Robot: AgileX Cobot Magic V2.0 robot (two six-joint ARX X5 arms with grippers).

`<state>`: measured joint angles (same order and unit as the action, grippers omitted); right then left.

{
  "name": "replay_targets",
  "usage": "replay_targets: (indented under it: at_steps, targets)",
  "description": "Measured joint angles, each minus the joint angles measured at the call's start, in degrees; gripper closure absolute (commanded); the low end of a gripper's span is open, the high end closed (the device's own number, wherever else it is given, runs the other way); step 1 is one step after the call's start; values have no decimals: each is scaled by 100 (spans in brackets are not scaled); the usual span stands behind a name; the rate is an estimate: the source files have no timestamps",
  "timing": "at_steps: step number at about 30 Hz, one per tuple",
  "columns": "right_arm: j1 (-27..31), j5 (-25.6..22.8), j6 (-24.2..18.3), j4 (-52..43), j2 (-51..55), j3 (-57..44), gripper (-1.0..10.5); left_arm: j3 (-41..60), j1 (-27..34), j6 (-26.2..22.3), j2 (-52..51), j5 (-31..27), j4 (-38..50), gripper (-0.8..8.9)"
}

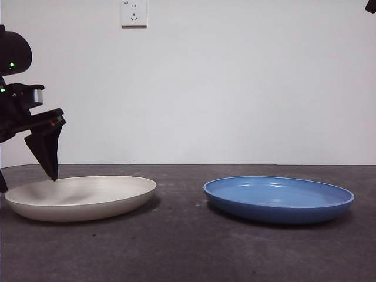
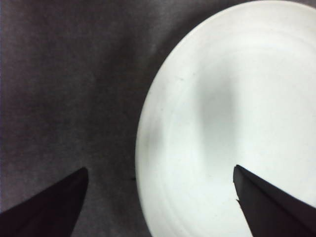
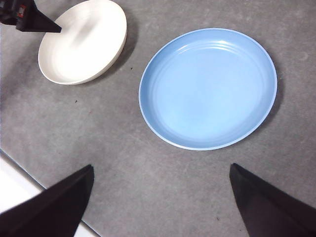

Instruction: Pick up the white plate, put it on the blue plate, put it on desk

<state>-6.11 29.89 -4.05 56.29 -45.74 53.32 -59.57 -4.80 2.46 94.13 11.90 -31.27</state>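
The desk (image 1: 188, 247) is dark and rough, and it fills the front of the picture. Two plates lie flat on it, side by side and well apart. The white plate (image 1: 80, 197) is the landmark here. The blue plate (image 1: 278, 198) lies off to one side of it, with a strip of bare desk between them. Nothing lies in either plate.

The left gripper (image 2: 160, 182) hangs just above the white plate, over its edge on the side away from the blue plate. Its fingers (image 2: 269, 205) are spread wide. One finger is over the inside of the white plate and the other is over the desk just outside the rim. They hold nothing, and I cannot tell if a tip touches the plate.

The right gripper (image 3: 160, 175) waits high up, on the blue plate's side. Its fingers are wide apart too, and they hold nothing.

Behind the white plate stands a pale wall (image 1: 235, 88) with a white socket (image 1: 134, 13) high up.
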Motion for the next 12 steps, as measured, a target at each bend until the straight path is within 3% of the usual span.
replay_targets:
  at_steps: [3, 8, 12]
  targets:
    - [0, 0, 0, -4, 0, 0, 507, 0, 0, -2, 81, 0, 26, 413]
    - [0, 0, 0, -13, 0, 0, 507, -2, 0, -2, 153, -24, 24, 428]
    - [0, 0, 0, -17, 0, 0, 507, -4, 0, -2, 223, -175, -63, 571]
